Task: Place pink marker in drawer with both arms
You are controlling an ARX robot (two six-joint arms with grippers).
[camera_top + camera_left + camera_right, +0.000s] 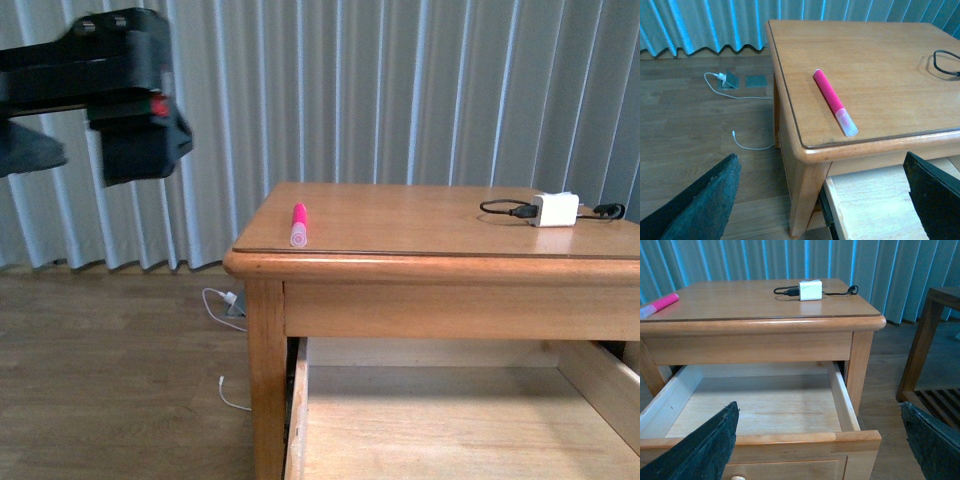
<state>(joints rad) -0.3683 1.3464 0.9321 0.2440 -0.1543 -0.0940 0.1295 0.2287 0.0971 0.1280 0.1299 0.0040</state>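
Observation:
The pink marker [299, 223] lies on the wooden table top near its front left corner, pale cap toward the front edge; it also shows in the left wrist view [834, 101] and the right wrist view [659, 305]. Below the top, the drawer [840, 395] is pulled out, its pale inside bare [440, 420]. My left arm [120, 95] hangs high at the left, off the table. The left gripper [822, 200] is open above the table's front left corner, short of the marker. My right gripper [820, 445] is open over the drawer's front, near its knob [738, 478].
A white charger block [556, 209] with a black cable lies at the table's back right. White cables and floor sockets [730, 80] lie on the wood floor left of the table. A dark wooden piece of furniture [932, 340] stands right of the table. Curtains hang behind.

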